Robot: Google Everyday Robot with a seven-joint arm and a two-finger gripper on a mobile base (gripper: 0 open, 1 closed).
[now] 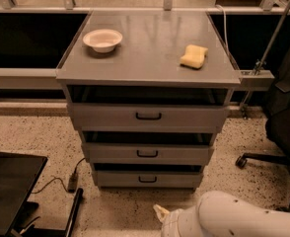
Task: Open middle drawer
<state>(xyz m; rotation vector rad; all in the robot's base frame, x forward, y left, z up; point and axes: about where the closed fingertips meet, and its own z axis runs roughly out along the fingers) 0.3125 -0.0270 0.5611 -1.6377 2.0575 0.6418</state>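
Here, the gripper sat at the bottom edge, its opening indiscernible; the middle drawer lay apart, at its twelve o'clock.

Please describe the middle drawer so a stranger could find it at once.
Find the grey cabinet carrying a white bowl and yellow sponge, the tool low before it. Of its three stacked drawers, the middle drawer is second from top: narrower than the top drawer, wider than the bottom drawer.
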